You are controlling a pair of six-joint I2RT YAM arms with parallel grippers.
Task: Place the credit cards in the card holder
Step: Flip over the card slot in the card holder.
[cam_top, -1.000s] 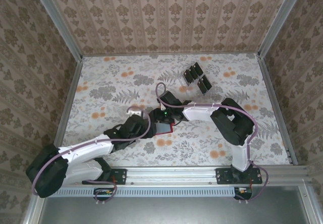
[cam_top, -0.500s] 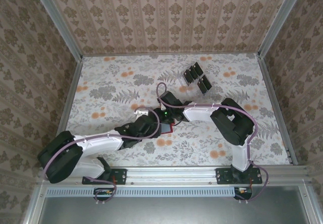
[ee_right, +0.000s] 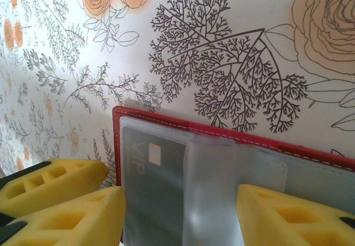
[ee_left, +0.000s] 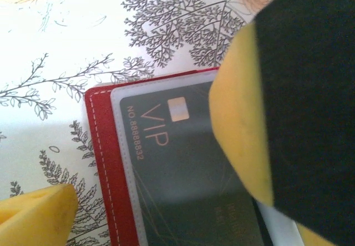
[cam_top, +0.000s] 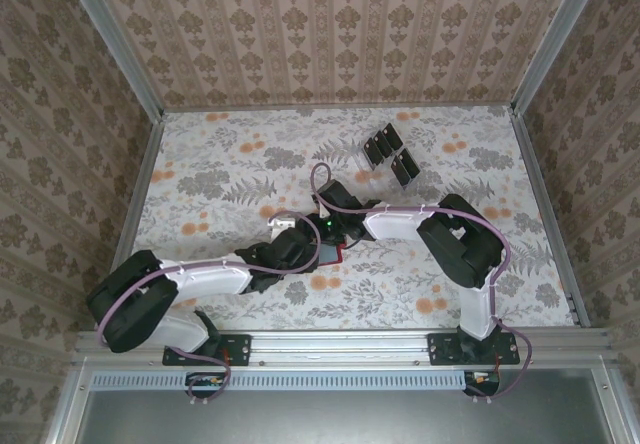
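A floral-printed counter (cam_top: 200, 194) sat boxed in by patterned walls (cam_top: 330, 34). From the near edge both arms reached in to meet at mid-counter over the red card holder (ee_left: 108, 163), which lay open and flat on the print. The left tool (ee_left: 138, 179) had its yellow pads (ee_left: 238, 141) apart, one beside the holder's red border and the other over a dark VIP card (ee_left: 183, 179) lodged behind a clear window. The right tool (ee_right: 177, 218) was likewise spread, its pads (ee_right: 288, 215) on either side of a frosted sleeve (ee_right: 213, 190) in the holder; whether they pressed on it could not be told. Farther back, well apart, a clear rack (cam_top: 372, 147) held more black credit cards (cam_top: 403, 169).
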